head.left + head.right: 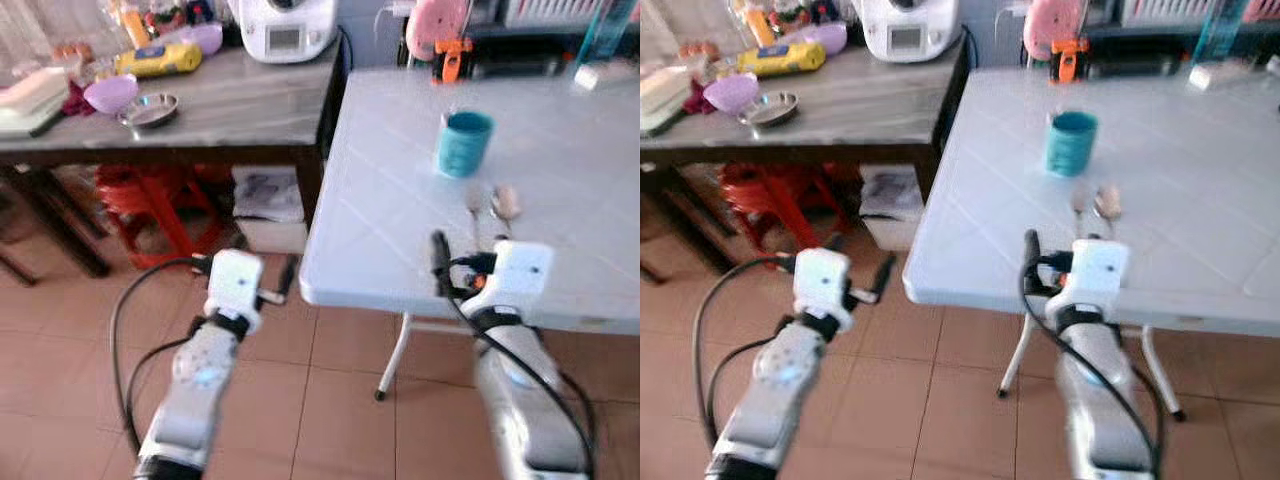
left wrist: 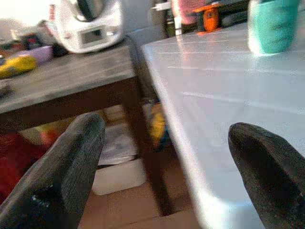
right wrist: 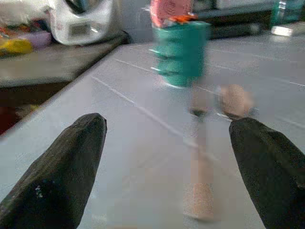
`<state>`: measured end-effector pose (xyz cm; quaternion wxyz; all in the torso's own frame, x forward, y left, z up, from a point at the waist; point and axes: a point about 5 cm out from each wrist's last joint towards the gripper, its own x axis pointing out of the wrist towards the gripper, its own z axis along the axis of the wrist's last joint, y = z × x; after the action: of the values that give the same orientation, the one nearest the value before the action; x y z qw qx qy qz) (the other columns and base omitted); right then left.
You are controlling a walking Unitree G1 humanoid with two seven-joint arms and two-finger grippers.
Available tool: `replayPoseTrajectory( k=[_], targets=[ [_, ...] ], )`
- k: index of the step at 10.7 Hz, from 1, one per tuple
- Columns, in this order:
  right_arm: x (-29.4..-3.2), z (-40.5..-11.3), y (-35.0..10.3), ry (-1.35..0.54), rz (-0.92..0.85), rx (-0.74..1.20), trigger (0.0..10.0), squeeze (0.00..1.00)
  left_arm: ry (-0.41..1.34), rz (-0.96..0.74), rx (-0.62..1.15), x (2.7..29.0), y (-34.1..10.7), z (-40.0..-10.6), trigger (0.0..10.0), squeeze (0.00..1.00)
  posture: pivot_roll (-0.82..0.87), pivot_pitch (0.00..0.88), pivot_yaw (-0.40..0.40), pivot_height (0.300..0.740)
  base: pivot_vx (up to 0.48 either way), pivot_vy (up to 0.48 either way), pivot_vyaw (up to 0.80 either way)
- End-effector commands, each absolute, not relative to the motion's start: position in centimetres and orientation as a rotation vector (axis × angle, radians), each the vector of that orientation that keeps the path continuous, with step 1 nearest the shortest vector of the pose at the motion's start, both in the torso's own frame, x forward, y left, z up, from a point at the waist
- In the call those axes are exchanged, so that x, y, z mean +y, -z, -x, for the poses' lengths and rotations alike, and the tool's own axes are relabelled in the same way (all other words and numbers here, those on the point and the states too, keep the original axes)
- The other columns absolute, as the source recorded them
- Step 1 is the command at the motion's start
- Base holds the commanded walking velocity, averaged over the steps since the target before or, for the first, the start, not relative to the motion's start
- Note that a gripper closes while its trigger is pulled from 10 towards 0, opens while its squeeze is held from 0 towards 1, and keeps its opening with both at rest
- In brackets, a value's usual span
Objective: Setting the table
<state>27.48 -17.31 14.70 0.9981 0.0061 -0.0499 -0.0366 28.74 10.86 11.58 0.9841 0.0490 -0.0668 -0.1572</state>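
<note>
Right gripper (image 3: 169,171) lined up on the spoons, fingers apart and empty.

Your two wooden-handled spoons (image 1: 492,208) lie near the white table's (image 1: 380,230) front edge, just in front of a teal cup (image 1: 463,143). They're light, stiff and thin: pinch a handle mid-length. Left gripper (image 2: 164,167) hangs spread off the table's left edge.

Silver arms, blk cables, white wrists
</note>
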Motion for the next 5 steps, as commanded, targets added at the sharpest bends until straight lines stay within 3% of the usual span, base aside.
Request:
replayPoseTrajectory(
  k=[1,5],
  targets=[
    [-16.75,-27.56,-14.95,0.060,-0.026,-0.114,10.0,0.00,0.305,-0.120,-0.124,11.64,-11.55,-28.88,10.0,0.00,-0.13,0.085,0.125,0.740,0.000,0.000,0.00],
    [-16.89,-27.53,-14.67,0.073,-0.030,-0.105,10.0,0.00,0.346,-0.103,-0.121,11.34,-11.62,-28.82,10.0,0.00,-0.13,0.085,0.130,0.740,0.000,0.000,0.00]
  ],
)
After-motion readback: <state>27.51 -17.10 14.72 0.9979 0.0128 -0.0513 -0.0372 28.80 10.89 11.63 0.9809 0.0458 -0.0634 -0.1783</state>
